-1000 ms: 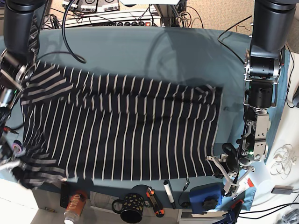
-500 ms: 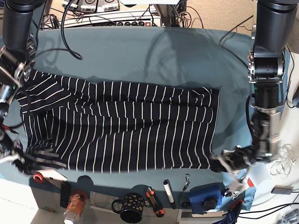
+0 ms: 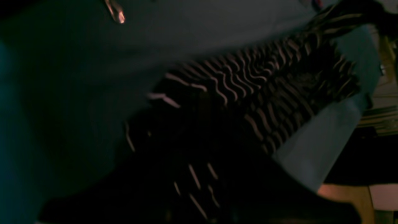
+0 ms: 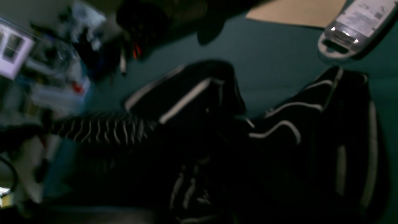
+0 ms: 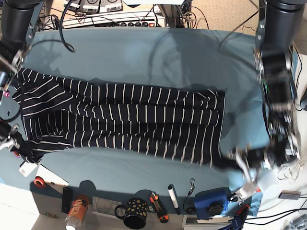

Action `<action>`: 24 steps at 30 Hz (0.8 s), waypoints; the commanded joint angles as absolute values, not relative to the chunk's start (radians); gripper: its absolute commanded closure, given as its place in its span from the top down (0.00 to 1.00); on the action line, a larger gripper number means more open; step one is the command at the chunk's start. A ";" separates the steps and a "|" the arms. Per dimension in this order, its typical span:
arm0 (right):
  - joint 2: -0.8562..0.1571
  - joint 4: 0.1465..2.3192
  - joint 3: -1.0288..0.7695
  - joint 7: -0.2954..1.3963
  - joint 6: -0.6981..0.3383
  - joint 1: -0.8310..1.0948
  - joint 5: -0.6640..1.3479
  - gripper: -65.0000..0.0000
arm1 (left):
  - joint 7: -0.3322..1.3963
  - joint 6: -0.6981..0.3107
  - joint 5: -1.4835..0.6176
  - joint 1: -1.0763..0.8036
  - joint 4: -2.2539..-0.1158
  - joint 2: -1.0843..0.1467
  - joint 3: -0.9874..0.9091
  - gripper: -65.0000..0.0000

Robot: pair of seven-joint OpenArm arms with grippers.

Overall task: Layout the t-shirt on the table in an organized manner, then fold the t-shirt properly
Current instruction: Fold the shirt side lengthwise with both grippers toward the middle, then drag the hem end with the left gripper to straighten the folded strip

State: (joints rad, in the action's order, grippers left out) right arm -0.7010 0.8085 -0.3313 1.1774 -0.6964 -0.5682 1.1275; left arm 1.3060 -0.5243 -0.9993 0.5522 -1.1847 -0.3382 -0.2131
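The striped t-shirt (image 5: 124, 122) lies stretched across the teal tabletop (image 5: 144, 52). The left hand (image 5: 235, 160) grips its hem corner. The right hand (image 5: 14, 143) pinches a sleeve.

There is one t-shirt (image 5: 124, 120) in the middle of the picture. It lies on one table (image 5: 144, 52).

There are two robot arms, one at the left edge (image 5: 12, 33) and one at the right edge (image 5: 278, 72).

Along the bottom edge there is one mug (image 5: 134, 211), one can (image 5: 76, 212), one marker (image 5: 173, 199), one remote (image 5: 66, 200), one tape roll (image 5: 38, 182) and one blue box (image 5: 211, 201).
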 commanded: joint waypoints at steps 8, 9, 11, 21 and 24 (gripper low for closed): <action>-0.724 1.054 -0.504 1.169 -0.698 -0.394 1.163 0.00 | 1.263 -0.521 -0.999 0.419 -1.364 -0.353 -0.220 0.00; -0.723 1.064 -0.540 1.172 -0.698 -0.371 1.163 0.00 | 1.262 -0.521 -0.999 0.411 -1.367 -0.355 -0.220 0.00; -0.724 1.074 -0.619 1.174 -0.698 -0.327 1.163 0.00 | 1.264 -0.521 -0.999 0.399 -1.367 -0.358 -0.226 0.00; -0.723 1.074 -0.785 1.264 -0.698 -0.179 1.163 0.00 | 1.267 -0.514 -1.015 0.324 -1.368 -0.385 -0.252 0.00; -0.723 1.074 -0.785 1.265 -0.698 -0.157 1.162 0.00 | 1.270 -0.514 -1.034 0.287 -1.371 -0.385 -0.252 0.00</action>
State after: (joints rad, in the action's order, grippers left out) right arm -0.6861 1.0557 -0.7769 1.2972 -0.6971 -0.1429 1.1347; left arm 1.2823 -0.5148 -1.0073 0.2646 -1.3514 -0.3691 -0.2459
